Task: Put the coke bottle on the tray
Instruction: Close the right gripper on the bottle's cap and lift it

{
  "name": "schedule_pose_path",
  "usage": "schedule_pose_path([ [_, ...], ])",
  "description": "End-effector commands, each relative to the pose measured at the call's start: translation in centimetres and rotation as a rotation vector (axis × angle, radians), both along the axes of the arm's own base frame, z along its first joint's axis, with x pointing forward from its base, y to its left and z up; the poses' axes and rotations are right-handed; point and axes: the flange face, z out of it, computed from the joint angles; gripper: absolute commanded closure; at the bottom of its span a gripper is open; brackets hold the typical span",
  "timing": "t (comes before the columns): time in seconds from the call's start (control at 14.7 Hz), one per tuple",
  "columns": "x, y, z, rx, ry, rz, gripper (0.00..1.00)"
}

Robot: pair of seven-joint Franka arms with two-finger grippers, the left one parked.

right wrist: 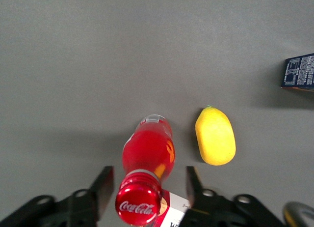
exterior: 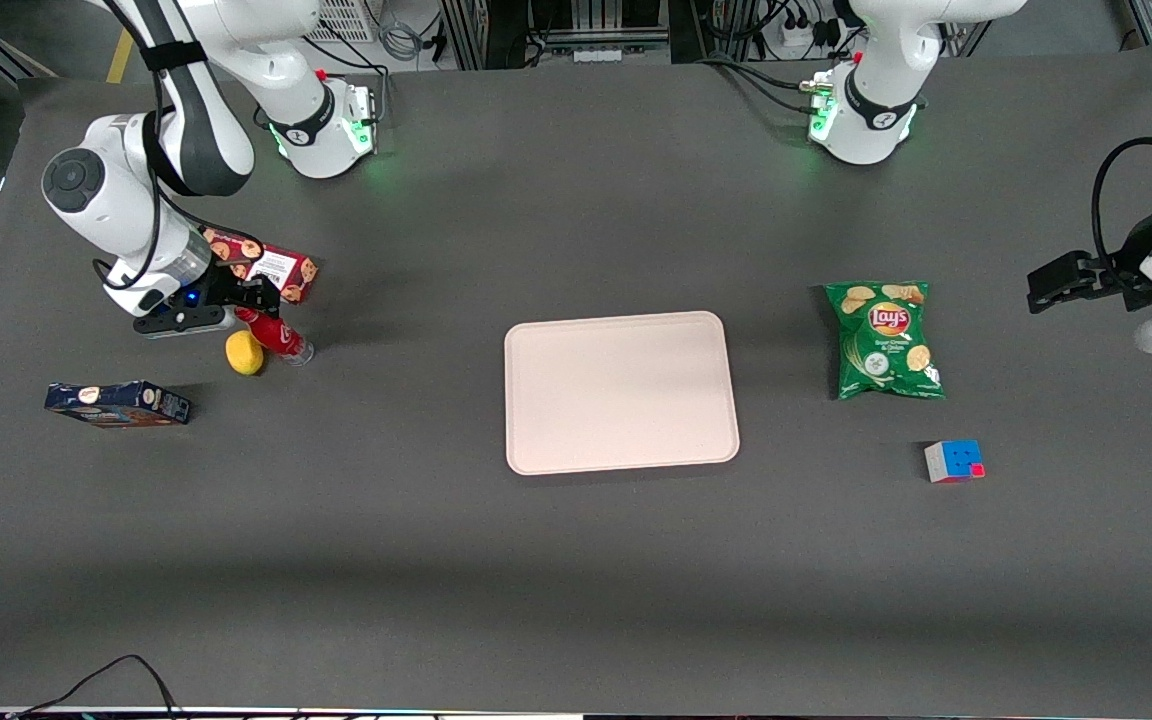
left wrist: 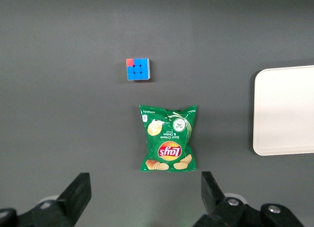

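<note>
- A yellow oval lemon [exterior: 244, 353] is lying at mid-height of the front frame, toward the working arm's end of the table.
- A red cardboard biscuit box with cookie pictures [exterior: 271, 266] is resting higher in that frame, farther from the front camera than the lemon.
- A dark blue rectangular carton [exterior: 118, 403] is lying lower in the frame, nearer the front camera than the lemon and well apart from it.
- A green Lay's crisp bag [exterior: 884, 339] is lying flat toward the parked arm's end.
- A small multicoloured puzzle cube [exterior: 953, 461], showing mostly blue, is sitting near the bag, nearer the front camera.
- A dark grey table surface [exterior: 576, 560] is carrying everything.
</note>
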Motion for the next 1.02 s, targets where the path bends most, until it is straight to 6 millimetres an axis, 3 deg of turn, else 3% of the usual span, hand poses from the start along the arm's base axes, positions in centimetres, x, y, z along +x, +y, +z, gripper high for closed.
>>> schedule_pose_path([
  [0.0,0.0,-0.2,0.8,-0.009,0.007,0.026,0.58],
  [0.27,0.2,-0.1,2.0,-0.006,0.002,0.016,0.91],
  [0.41,0.4,0.1,3.8,-0.003,-0.010,0.012,1.00],
  [0.54,1.3,0.4,6.7,0.001,-0.001,0.009,1.00],
  [0.75,3.5,0.8,13.7,-0.001,0.037,0.016,1.00],
  [0.95,5.7,4.4,20.9,-0.018,0.029,0.035,1.00],
])
